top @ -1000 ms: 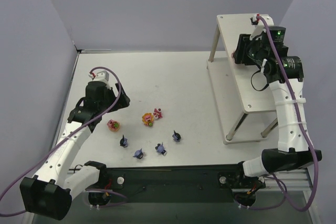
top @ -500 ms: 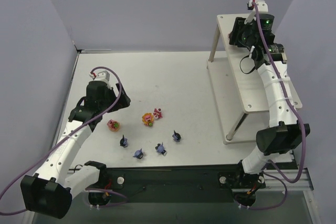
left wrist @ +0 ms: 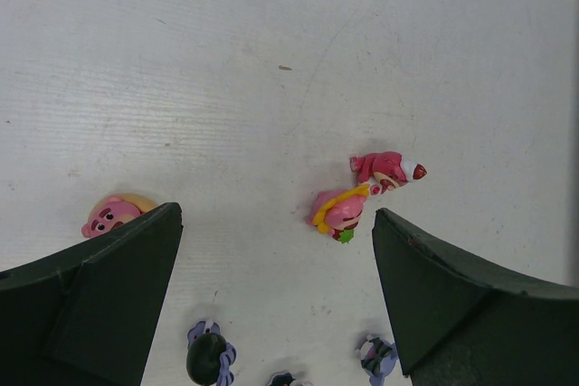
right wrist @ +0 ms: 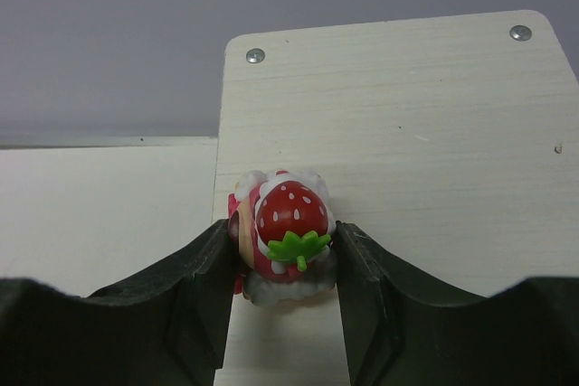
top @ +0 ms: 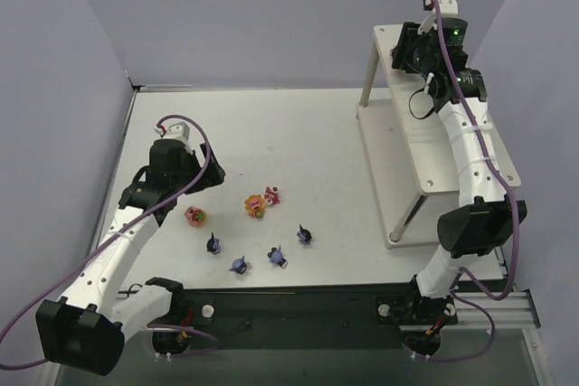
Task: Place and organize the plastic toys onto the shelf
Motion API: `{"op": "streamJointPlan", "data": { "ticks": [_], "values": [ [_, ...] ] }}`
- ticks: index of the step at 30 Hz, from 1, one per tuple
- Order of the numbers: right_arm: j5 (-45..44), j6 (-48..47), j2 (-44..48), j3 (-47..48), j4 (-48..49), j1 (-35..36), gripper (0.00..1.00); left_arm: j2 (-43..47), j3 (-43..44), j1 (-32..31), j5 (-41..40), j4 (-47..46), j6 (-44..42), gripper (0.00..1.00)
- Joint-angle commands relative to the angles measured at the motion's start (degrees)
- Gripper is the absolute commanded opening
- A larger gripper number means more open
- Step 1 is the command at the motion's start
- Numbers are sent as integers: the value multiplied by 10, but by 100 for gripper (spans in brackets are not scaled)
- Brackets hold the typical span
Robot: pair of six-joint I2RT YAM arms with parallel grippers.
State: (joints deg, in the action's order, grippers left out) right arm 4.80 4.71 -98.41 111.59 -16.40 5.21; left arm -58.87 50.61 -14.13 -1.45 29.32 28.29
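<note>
One toy at the shelf, seven more on the table

One strawberry toy (right wrist: pixel 288 219), red with a green leaf and white frills, is pinched between the two fingers of the right pincer (right wrist: pixel 282 246). The fingers press on its sides. The toy is over the top of the shelf (right wrist: pixel 425 133), at the far end, close to the left edge of the board. From the wrist view I cannot tell for sure if the toy's bottom touches the wood or hangs just above it.

So the step in hand looks like putting this toy down on the shelf. I think the next move needs the pincer to go down gently until the toy stands on the wood. A spot a bit further in from the edge would be safer, so it does not tip off. Only then should the fingers let go and lift straight up.

On the table (top: pixel 298 133) lie three bright toys (top: pixel 255 206) and four dark toys (top: pixel 239 265), near each other and well apart from the shelf. The left pincer (left wrist: pixel 276 223) hangs above them with its fingers spread wide and nothing in them. It could reach for one of the bright toys next.
</note>
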Motion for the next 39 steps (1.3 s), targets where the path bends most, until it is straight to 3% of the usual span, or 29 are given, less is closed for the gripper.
{"op": "streamJointPlan", "data": {
  "ticks": [1, 22, 33, 37, 39],
  "values": [
    [17, 8, -16, 15, 6, -3, 36, 1, 27, 5, -3, -15, 5, 96],
    [-38, -30, -53, 31, 8, 21, 49, 6, 21, 4, -7, -12, 6, 96],
    [-80, -25, -28, 36, 15, 30, 83, 7, 24, 5, -10, -9, 4, 96],
    [-94, -24, 12, 28, 16, 38, 100, 7, 27, 5, -13, -8, 2, 97],
    [-95, -18, 30, 21, 14, 41, 100, 8, 27, 5, -14, -8, 0, 97]
  ]
}}
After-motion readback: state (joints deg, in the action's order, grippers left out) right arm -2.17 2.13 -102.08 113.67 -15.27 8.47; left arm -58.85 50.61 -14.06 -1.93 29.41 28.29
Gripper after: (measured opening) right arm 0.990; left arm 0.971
